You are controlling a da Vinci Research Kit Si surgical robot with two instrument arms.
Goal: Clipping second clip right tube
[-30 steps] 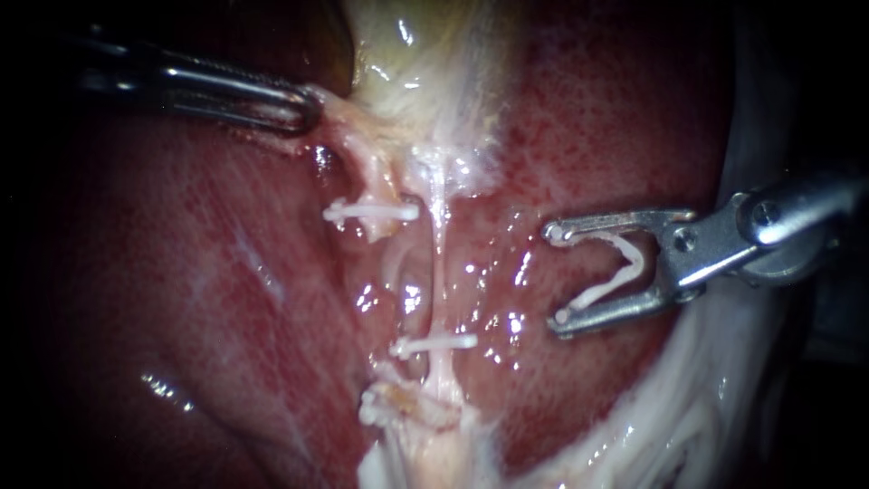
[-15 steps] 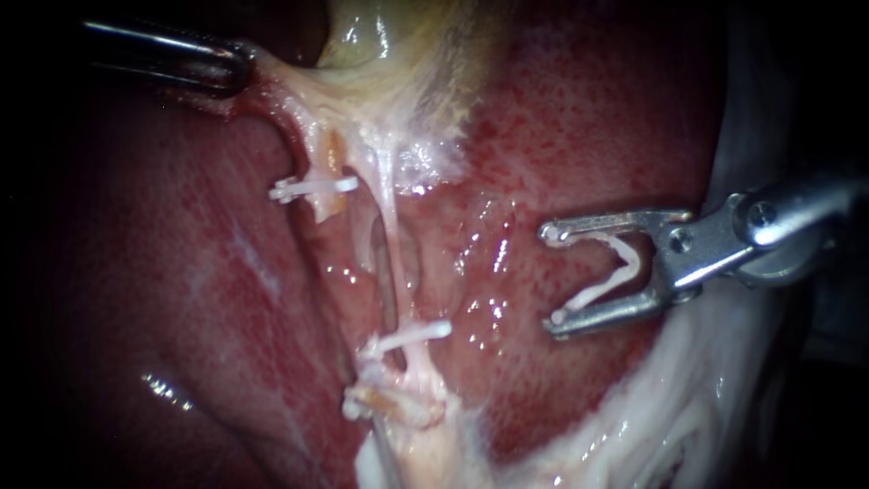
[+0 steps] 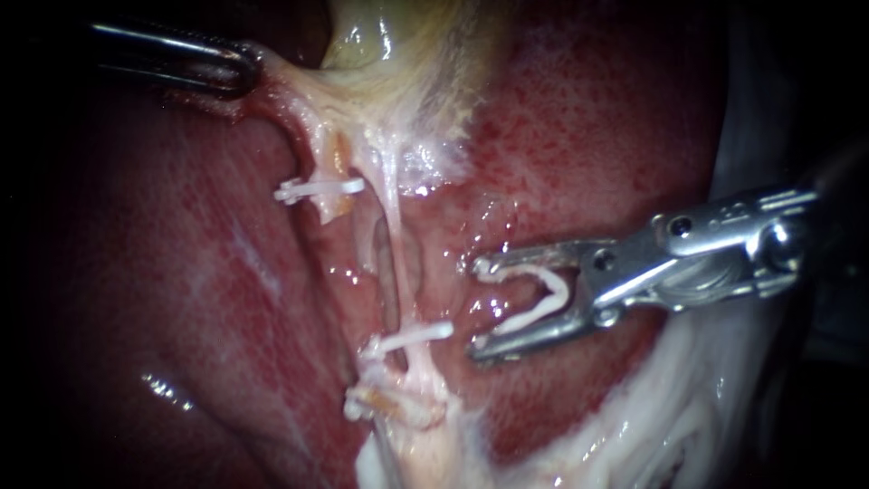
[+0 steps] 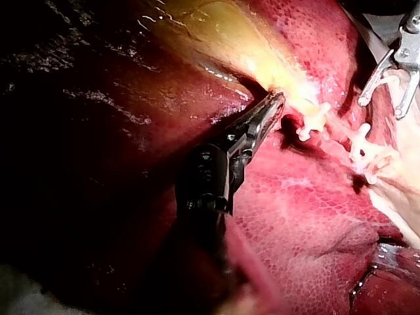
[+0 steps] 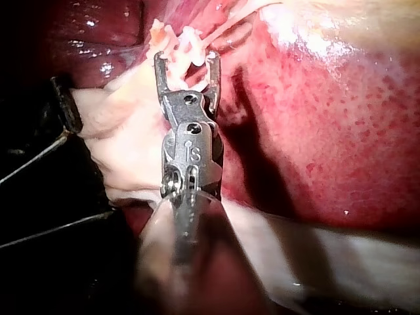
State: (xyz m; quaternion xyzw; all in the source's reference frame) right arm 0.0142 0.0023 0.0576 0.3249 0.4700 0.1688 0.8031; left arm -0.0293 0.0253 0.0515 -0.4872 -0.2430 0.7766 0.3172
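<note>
With the left instrument (image 3: 243, 71) gripping the gallbladder (image 3: 398, 54) at upper left, the right instrument (image 3: 478, 310), jaws wide holding an open clip (image 3: 543, 303), should straddle the centre-frame right tube (image 3: 396, 254) fully, above its lower clip (image 3: 415, 337).

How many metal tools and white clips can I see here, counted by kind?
Slender metal instruments, the left instrument and right instrument: 2
Closed white plastic clips: 3
Open white plastic clip held in the right instrument: 1
Total: 6
</note>
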